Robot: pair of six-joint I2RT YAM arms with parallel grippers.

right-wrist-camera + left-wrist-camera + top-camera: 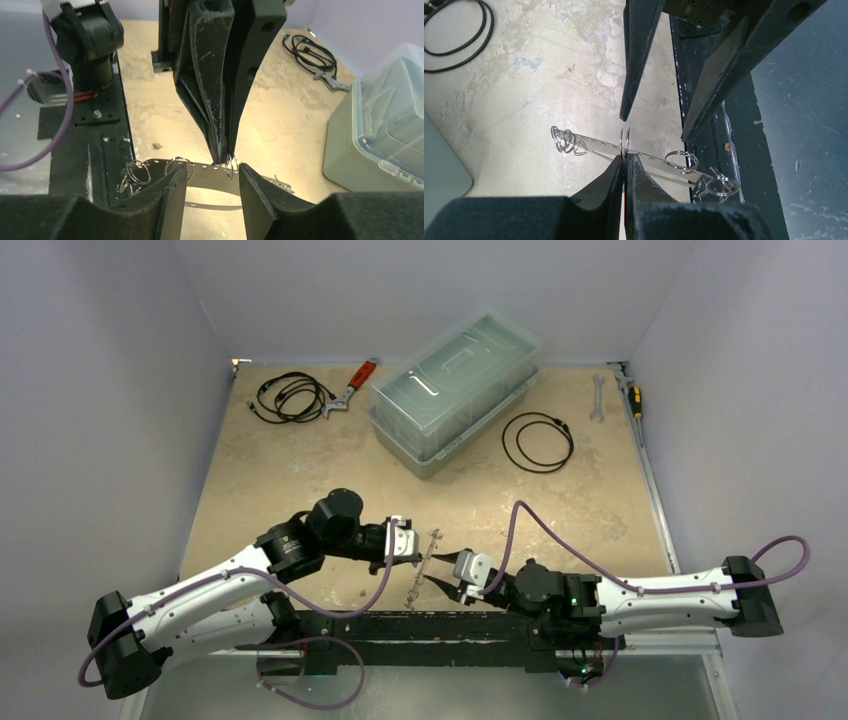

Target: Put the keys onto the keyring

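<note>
Watching my left fingers (625, 159) pinched shut on a small wire loop of the keyring (594, 145), held over the counter (549, 75) near its front edge. My right fingers (212, 169) stand partly open, just short of its pale perforated band, gripping nothing.

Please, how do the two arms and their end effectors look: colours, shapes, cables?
The left arm and right arm have white links and black joints, each with a looping purple cable. The left end effector and right end effector each have two black tapered fingers with pale scratches.
</note>
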